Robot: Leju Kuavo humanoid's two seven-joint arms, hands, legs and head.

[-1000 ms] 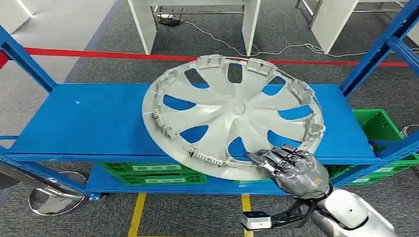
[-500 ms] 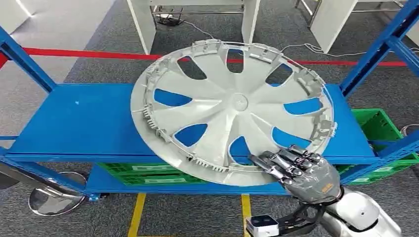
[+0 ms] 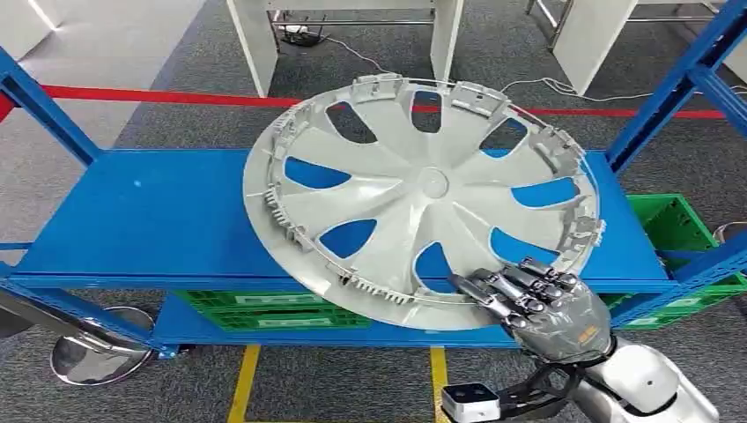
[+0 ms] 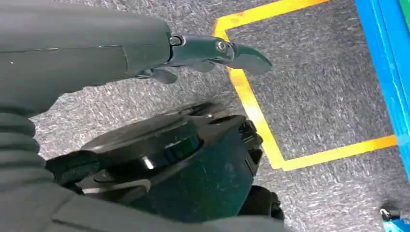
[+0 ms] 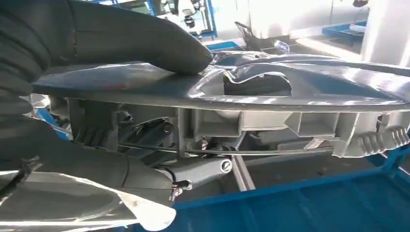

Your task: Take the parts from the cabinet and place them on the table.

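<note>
Glossy silver forearm (image 3: 647,388), dark metallic right hand (image 3: 551,308), possibly orange-marked

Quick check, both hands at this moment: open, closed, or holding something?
Left hand: holds nothing; open or closed cannot be told.
Right hand: grips the rim of the hubcap.

The big wheel cover (image 3: 423,198) fills the room in front of the right hand (image 3: 546,308). Bare blue shelf (image 3: 132,220) lies far to its left. A blue post (image 3: 678,84) blocks the right.
</note>
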